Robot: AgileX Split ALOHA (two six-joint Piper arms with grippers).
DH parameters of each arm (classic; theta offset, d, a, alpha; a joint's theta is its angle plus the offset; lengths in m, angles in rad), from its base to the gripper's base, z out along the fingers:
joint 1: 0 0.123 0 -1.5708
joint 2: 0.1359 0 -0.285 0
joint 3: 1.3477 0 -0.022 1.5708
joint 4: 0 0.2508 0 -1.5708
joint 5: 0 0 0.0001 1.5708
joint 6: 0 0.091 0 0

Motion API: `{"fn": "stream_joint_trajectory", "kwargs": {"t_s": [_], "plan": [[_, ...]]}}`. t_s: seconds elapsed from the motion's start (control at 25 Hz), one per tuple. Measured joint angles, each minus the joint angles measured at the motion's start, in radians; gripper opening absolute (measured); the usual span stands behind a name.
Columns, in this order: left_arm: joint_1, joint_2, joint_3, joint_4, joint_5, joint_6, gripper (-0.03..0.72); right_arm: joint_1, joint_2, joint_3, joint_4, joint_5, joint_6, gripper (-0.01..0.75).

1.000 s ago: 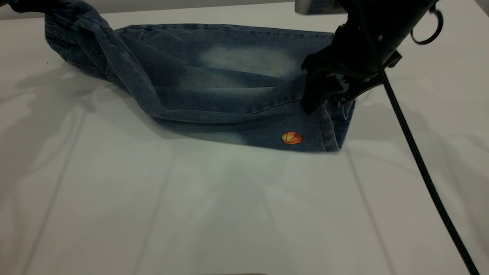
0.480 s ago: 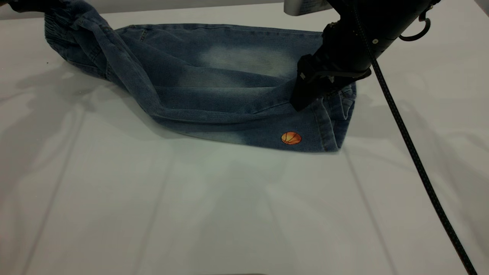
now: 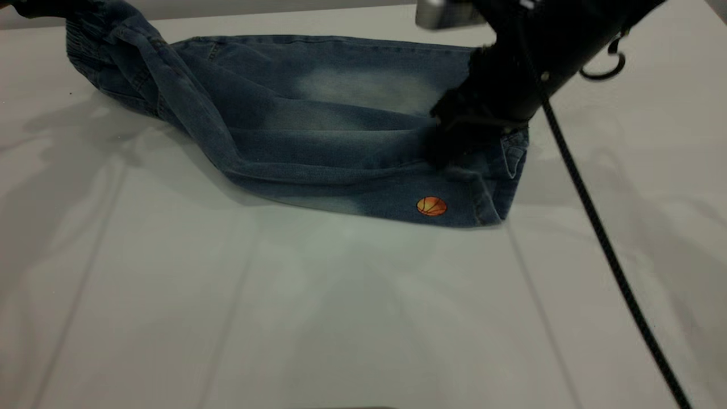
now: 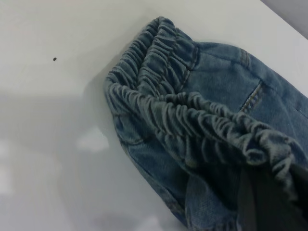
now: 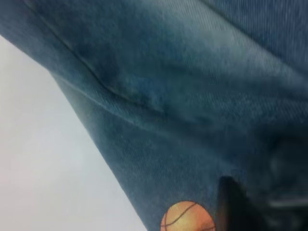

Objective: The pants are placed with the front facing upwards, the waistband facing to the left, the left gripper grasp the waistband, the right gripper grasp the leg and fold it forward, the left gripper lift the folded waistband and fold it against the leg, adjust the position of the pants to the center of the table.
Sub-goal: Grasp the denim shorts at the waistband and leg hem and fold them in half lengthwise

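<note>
Short wide-legged blue denim pants lie on the far half of the large plain white table, gathered ruffled elastic waistband at the exterior view's left, raised off the table toward the top-left corner. The black left gripper shows only as a dark sliver at that corner, cut off by the frame; whether its fingers are apart or clamped on the waistband cannot be told. The left wrist view gives what the exterior doesn't: the waistband in close-up, doubled over itself in ruffles, hanging above the tabletop, with a dark blurred shape at the frame edge too unclear to identify.

The black angular right gripper on its thick cylindrical arm sits down on the leg end of the pants, near the cuff, just above the small orange ball emblem. Jaws are blurred in the exterior view, can't tell together or apart. The right wrist view shows denim up close, white tabletop at the left, the emblem and one dark fingertip beside it; the other finger is not made out
</note>
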Motion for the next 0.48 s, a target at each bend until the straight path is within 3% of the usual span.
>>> {"fn": "stream_joint_trajectory", "kwargs": {"t_s": [0.2,0.48], "plan": [[0.0,0.0,0.0,0.0,-0.002,0.0,0.07,0.0,0.034,-0.001,0.029,-0.002,0.0,0.031],[0.0,0.0,0.0,0.0,-0.005,0.0,0.07,-0.023,-0.073,-0.002,0.017,0.038,0.0,0.018]]}}
